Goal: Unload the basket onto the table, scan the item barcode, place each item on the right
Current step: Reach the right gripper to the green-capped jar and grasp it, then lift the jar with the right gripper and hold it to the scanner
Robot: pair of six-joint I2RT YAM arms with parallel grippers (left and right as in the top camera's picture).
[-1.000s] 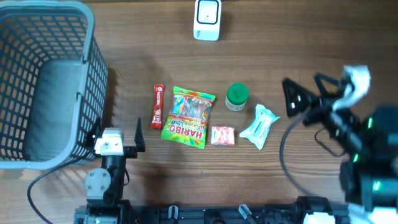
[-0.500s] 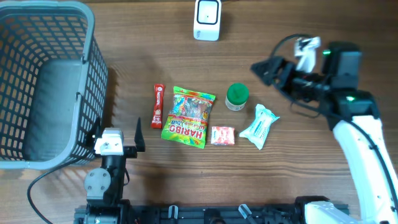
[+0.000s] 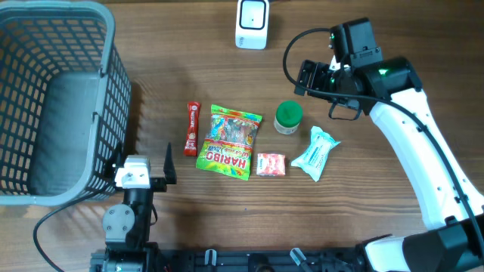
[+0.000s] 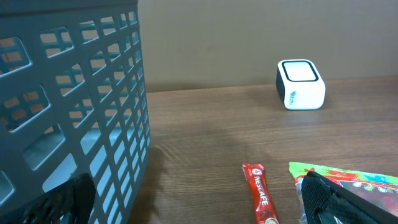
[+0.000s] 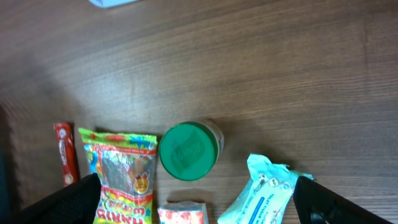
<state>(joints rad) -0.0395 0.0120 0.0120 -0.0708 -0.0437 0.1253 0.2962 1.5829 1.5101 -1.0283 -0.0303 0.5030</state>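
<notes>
1. The table is brown wood and carries everything else.
2. The basket, grey plastic mesh, stands at the table's far left. Nothing can be seen inside it.
3. The right arm reaches in from the right edge towards the middle of the table.
4. The right gripper hangs above the table between the scanner and the jar. Its jaws are spread wide and hold nothing. In the right wrist view the jar sits between the two fingertips, lower down, and they do not touch it.
5. The left gripper is held well above the table at the near edge, just beside the basket's right wall. Its jaws are also wide apart and empty.
6. The bag, a Haribo sweets pack, lies flat in the middle of the row of goods.
7. The pack, pale blue-green, lies at the right end of the row, tilted.
8. The scanner, a small white box, stands at the far edge, well apart from the row.
9. The jar, upright with a green lid, stands between the bag and the pack.
10. The stick, a red Nescafe sachet, lies just left of the bag.
11. The packet, small, red and white, lies just right of the bag's lower corner, in front of the jar.
</notes>
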